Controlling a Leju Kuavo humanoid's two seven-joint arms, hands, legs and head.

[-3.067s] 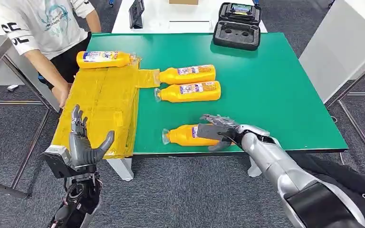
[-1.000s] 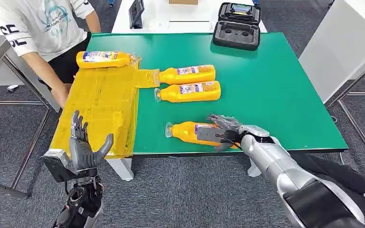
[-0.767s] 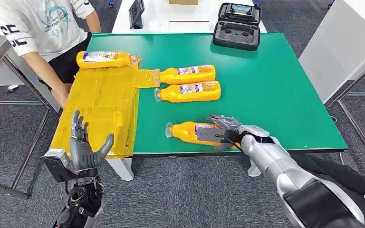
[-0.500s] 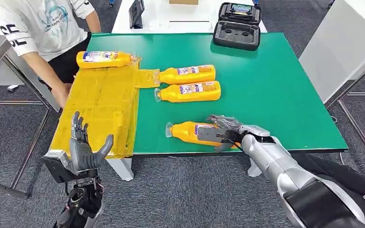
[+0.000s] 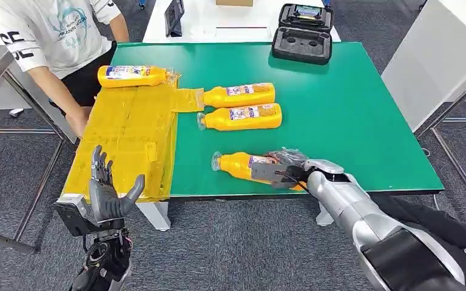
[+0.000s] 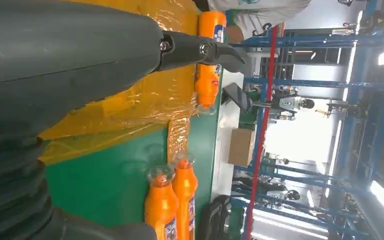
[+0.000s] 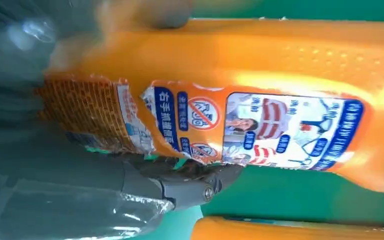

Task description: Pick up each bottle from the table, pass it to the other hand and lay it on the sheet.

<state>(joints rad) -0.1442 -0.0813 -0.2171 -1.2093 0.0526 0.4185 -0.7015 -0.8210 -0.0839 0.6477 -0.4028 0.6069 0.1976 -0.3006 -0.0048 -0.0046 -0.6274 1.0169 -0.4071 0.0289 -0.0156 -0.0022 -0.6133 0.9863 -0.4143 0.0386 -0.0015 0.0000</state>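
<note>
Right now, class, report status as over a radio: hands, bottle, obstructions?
Right hand grips near bottle, still on table. Left hand open, waiting off table edge. One bottle on sheet. Nothing blocking handover path.

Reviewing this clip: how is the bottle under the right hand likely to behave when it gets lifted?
The bottle lies on its side on the green table, so a nudge may roll it. Its glossy plastic looks fairly stiff yet slippery. The right hand grips near the base, so the neck end may sag.
</note>
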